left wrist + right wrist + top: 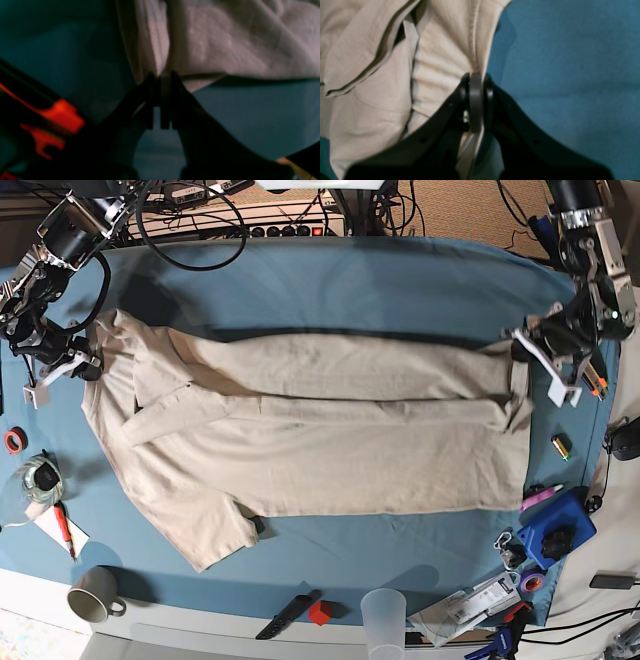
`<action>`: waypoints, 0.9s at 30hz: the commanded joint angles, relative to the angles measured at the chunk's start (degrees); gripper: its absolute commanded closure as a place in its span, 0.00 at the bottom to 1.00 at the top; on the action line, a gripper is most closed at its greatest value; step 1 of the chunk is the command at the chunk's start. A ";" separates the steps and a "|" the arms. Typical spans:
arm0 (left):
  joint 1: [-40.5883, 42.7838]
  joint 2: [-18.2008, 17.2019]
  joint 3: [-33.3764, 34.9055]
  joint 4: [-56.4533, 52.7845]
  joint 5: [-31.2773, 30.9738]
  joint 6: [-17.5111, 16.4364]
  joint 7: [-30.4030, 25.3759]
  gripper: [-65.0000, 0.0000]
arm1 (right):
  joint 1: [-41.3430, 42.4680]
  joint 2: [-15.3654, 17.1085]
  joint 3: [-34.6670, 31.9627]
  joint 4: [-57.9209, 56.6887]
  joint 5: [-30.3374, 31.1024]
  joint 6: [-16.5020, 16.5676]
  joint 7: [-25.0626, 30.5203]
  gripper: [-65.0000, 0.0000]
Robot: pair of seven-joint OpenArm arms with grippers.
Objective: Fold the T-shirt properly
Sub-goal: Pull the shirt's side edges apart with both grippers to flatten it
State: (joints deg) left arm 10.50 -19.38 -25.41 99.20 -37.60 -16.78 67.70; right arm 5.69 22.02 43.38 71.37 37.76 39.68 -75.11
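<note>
The right gripper (476, 75) has its jaws pressed together on a seamed edge of the T-shirt (445, 55), with beige cloth gathered into the pinch and a strip of it hanging out below the fingers. In the base view this gripper (88, 365) sits at the shirt's collar-and-shoulder end, on the left of the blue tablecloth (330, 280). The left gripper (162, 75) is likewise clamped on the garment, its dark jaws closed over a corner of the T-shirt (225, 45) where a hemmed edge runs off sideways; the wrist picture is dim and blurred. In the base view the left gripper (522, 352) stands at the hem end, on the right. The T-shirt (320, 440) lies stretched lengthwise across the tablecloth between the two arms, its far long edge turned over toward the middle so that a fold line runs along the body, and one short sleeve juts out at the near left. Near the front edge of the table stand a grey mug (95, 593) and a clear plastic cup (384, 614), with a roll of tape (14, 441) at the left edge.
</note>
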 commanded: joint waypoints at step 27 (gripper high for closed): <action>14.40 -0.96 -0.44 10.51 0.37 -1.25 1.99 1.00 | -15.06 1.66 10.38 8.63 7.87 0.32 -3.69 1.00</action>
State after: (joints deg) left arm 24.47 -19.55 -25.50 109.12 -37.80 -18.02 68.51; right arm -9.41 22.02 53.21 78.89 45.36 39.97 -79.50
